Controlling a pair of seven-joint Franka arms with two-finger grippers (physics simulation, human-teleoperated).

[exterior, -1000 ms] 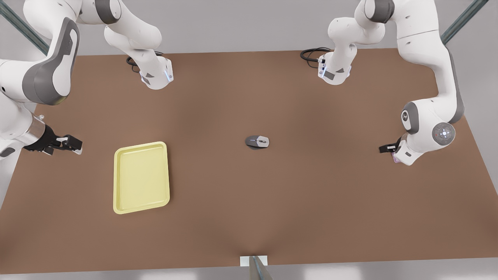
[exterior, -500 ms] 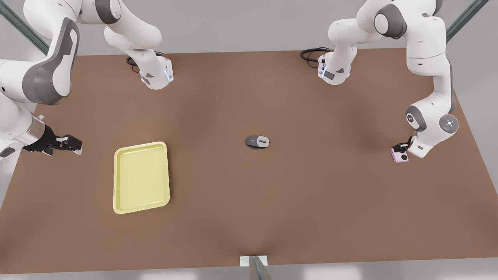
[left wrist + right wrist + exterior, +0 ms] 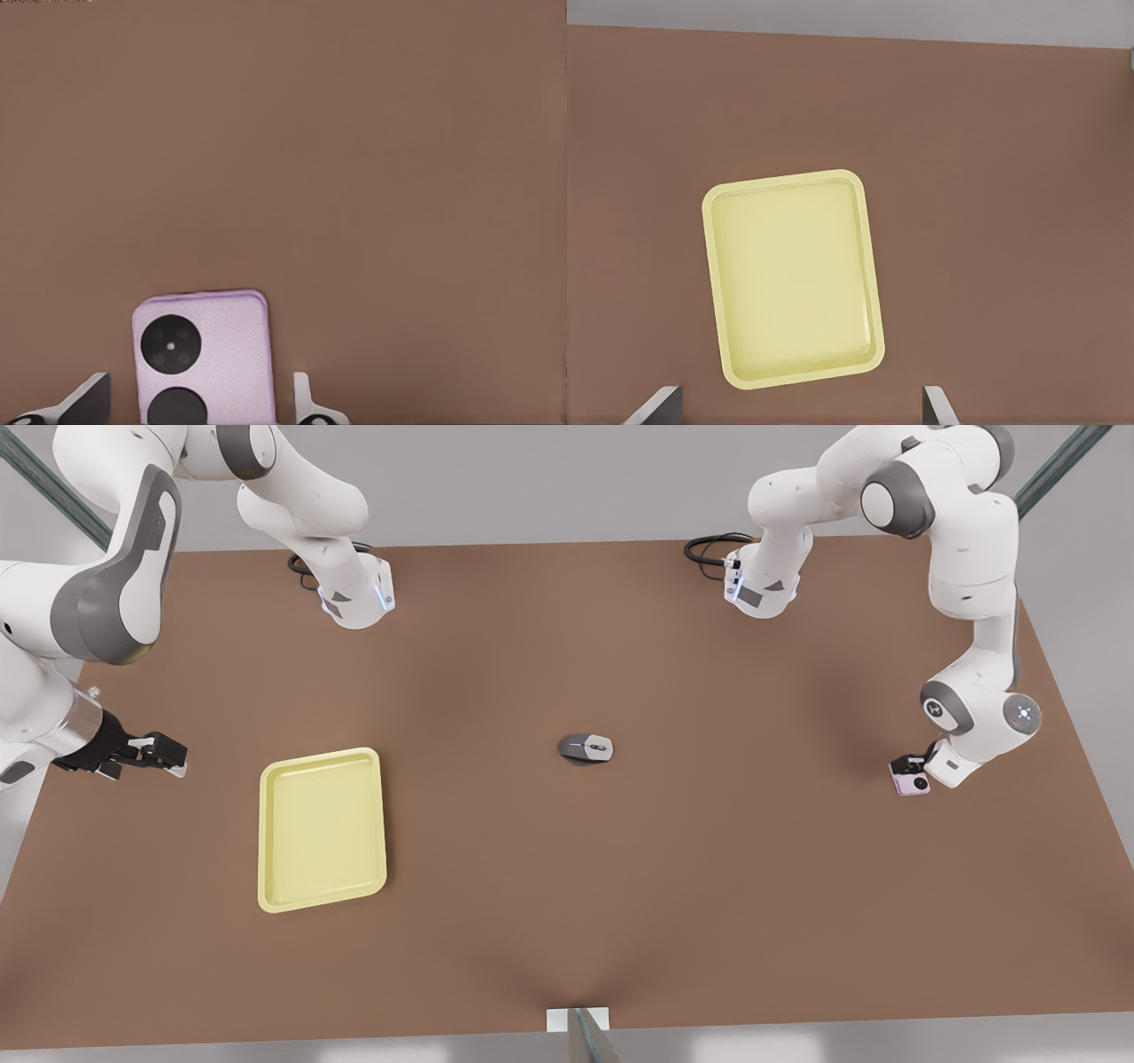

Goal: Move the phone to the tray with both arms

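Observation:
The pale pink-lilac phone (image 3: 911,783) lies flat on the brown table at the front view's right, its dark round lens facing up. My left gripper (image 3: 912,769) is low over it and open. In the left wrist view a finger stands on each side of the phone (image 3: 202,354) with a small gap, the left gripper (image 3: 197,409) straddling its lens end. The yellow tray (image 3: 322,828) lies at the front view's left. My right gripper (image 3: 165,755) waits open beside it, away from the rim. The right wrist view looks down on the tray (image 3: 793,274).
A grey computer mouse (image 3: 586,748) sits mid-table between phone and tray. Both arm bases (image 3: 356,598) (image 3: 762,589) and black cables stand along the back edge. The table's edge runs well away from the phone at the front view's right.
The left arm's wrist has swung aside and come down, uncovering the phone, and its gripper now sits over the phone. The right arm, tray and mouse have not moved.

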